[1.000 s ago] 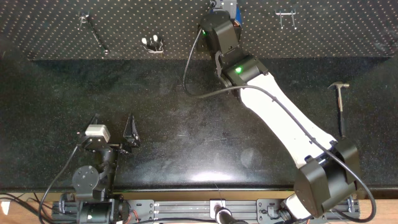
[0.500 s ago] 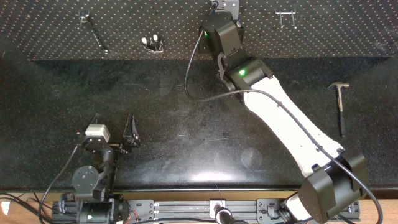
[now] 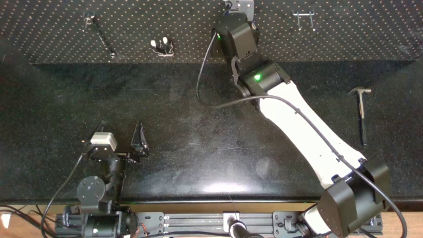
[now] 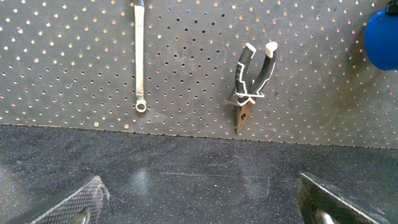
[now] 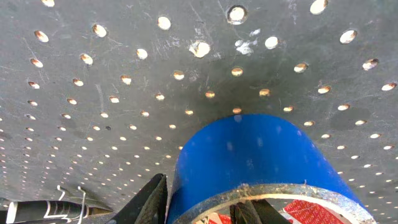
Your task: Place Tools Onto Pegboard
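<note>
My right gripper (image 3: 238, 12) is pressed up against the pegboard (image 3: 370, 39) near its top middle, shut on a round blue tool (image 5: 255, 162). That blue tool sits right against the perforated board (image 5: 124, 50), and from the left wrist it appears as a blue disc (image 4: 380, 37). A wrench (image 3: 100, 36) and black-handled pliers (image 3: 162, 46) hang on the board's left part; both the wrench (image 4: 139, 56) and the pliers (image 4: 250, 87) also face the left wrist camera. A hammer (image 3: 361, 112) lies on the table at the right. My left gripper (image 3: 125, 142) rests open near its base, holding nothing.
A pair of bare metal hooks (image 3: 304, 18) sticks out of the pegboard right of my right gripper. The dark tabletop (image 3: 198, 132) lies between the arms. The right arm's cable (image 3: 201, 73) loops over the table below the board.
The right gripper moved a little to the right at the pegboard with the blue tool, which is now hidden under the wrist in the top view. The left arm stayed still.
</note>
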Tool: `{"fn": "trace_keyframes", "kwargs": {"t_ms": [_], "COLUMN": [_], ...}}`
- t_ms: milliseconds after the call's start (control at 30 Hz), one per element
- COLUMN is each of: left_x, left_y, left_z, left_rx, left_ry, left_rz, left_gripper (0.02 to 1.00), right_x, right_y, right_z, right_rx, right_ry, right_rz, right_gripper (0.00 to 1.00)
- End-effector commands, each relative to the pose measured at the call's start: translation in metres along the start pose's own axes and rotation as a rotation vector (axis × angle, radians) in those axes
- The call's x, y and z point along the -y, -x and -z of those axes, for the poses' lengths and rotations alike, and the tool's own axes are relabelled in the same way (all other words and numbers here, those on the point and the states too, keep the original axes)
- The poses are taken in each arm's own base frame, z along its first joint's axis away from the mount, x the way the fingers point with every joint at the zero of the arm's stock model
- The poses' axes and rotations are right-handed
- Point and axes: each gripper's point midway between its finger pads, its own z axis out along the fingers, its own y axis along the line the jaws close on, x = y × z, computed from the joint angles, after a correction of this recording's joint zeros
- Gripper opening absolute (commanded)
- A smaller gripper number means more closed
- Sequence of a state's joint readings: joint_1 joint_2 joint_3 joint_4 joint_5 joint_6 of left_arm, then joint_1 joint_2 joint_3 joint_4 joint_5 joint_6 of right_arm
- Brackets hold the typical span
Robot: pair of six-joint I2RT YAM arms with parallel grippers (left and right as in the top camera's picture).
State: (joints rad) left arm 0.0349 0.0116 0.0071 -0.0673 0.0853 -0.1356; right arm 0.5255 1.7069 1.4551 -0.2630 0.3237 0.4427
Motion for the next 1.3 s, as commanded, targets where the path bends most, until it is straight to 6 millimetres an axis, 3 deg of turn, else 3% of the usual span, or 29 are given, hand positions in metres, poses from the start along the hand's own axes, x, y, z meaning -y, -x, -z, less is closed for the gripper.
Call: {"fn": "trace_keyframes", "kwargs": {"t_ms": [33, 567, 1200, 1267, 1300], "left_x": [-0.003, -0.003, -0.003, -0.003, -0.003], "left_y": [0.0, 0.0, 0.0, 0.0, 0.0], "left_z": [0.0, 0.0, 0.0, 0.0, 0.0], "left_rx": [0.001, 0.001, 0.001, 0.001, 0.001], "left_ry": [0.018, 0.018, 0.018, 0.018, 0.018], "left_rz": [0.003, 0.003, 0.003, 0.003, 0.003], "left_gripper": [0.996, 0.996, 0.996, 0.996, 0.996], "right_x": [0.005, 0.009, 0.006, 0.006, 0.006], "right_y": [0.006, -0.007, 0.013, 0.013, 0.013], "right_z": [0.008, 0.009, 0.008, 0.008, 0.008], "right_rx": [0.019, -0.031, 0.045, 0.045, 0.045], "right_ry": [-0.019, -0.036, -0.014, -0.014, -0.014], "right_rz": [0.0, 0.018, -0.012, -0.012, -0.012], "right_gripper": [0.349, 0.347, 0.354, 0.52, 0.533]}}
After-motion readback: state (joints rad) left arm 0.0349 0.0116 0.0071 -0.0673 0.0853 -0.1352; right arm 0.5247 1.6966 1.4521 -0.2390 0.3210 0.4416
